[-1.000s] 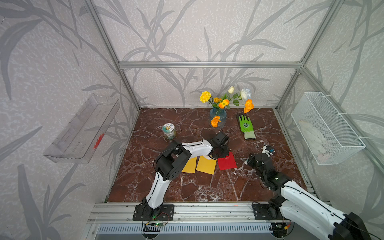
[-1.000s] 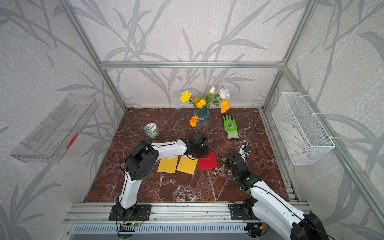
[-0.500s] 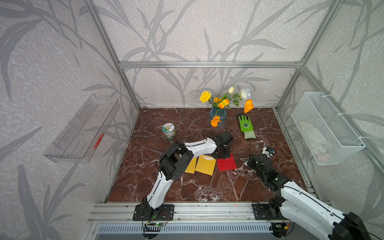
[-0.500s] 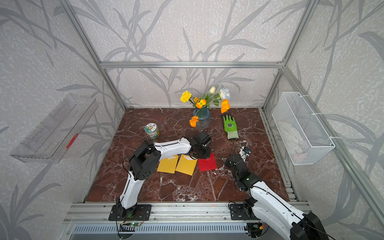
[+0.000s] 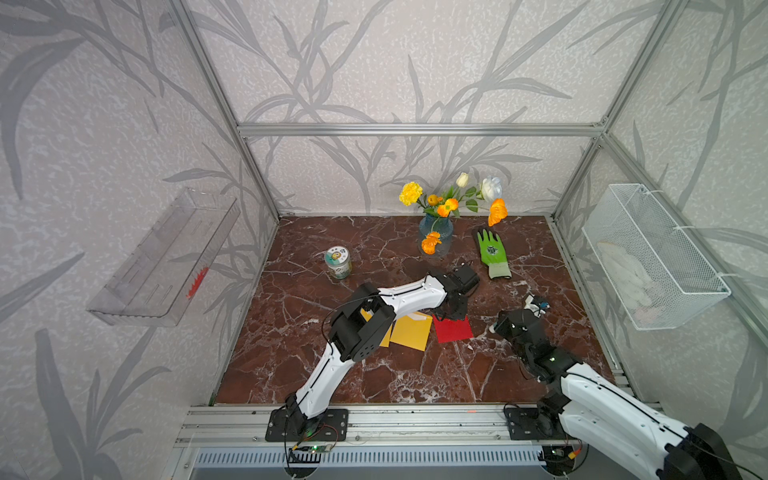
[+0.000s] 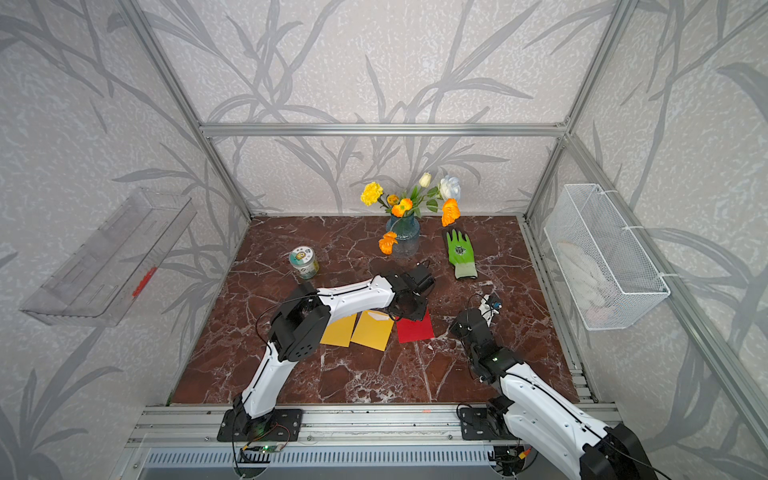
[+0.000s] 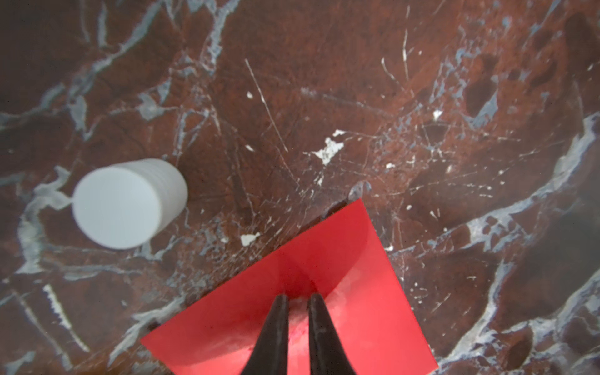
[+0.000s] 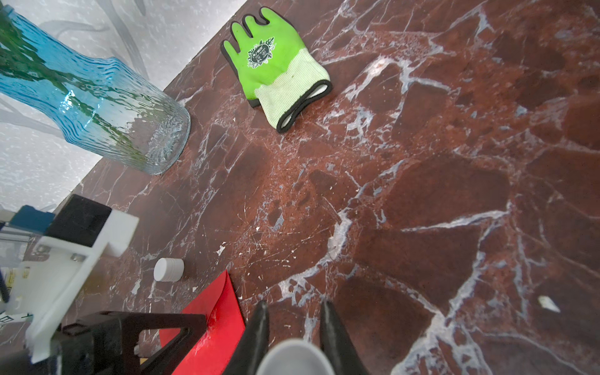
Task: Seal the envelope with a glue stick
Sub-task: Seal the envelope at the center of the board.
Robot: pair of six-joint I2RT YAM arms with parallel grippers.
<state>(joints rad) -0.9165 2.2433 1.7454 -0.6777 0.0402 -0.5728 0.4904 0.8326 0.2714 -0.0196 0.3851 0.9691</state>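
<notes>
pressure looks like the purpose: the left gripper (image 7: pixel 297 300) stands tip-down on the flat red paper envelope (image 7: pixel 357 292), right where the folded flap's point meets a whitish smear. its jaws are a narrow slit apart with nothing between them, probably bedding the flap. the right gripper (image 8: pixel 294 305) hangs just beside the envelope's edge, clamped on the white cylindrical glue stick (image 8: pixel 293 357), held clear of the paper. a small white round cap (image 7: pixel 130 203), likely the stick's, stands alone on the dark red marble tabletop (image 7: pixel 324 81) near the envelope.
</notes>
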